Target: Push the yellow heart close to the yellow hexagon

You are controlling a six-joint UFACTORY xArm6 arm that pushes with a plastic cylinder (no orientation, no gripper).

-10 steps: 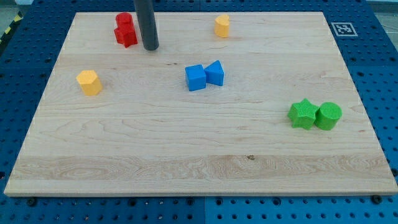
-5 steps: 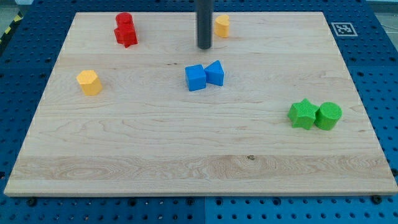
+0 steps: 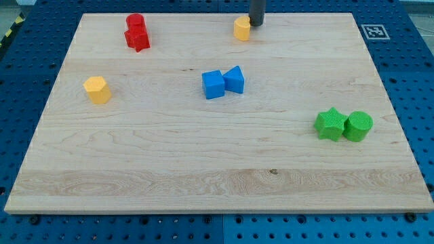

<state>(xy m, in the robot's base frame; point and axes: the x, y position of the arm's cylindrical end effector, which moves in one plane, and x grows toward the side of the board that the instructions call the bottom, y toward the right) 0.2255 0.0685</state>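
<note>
The rod [image 3: 257,10] is cut off by the view's top edge, so only its lowest stretch shows. The 2 red blocks [image 3: 137,32] near the worktop's far-left corner overlap, their shapes too merged to tell.

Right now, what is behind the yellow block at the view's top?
Behind the small yellow heart block, toward the view's top right, stands my tip, the dark rod's lower end, close beside it. Whether they touch cannot be told. The wooden board shows nothing else there.
</note>
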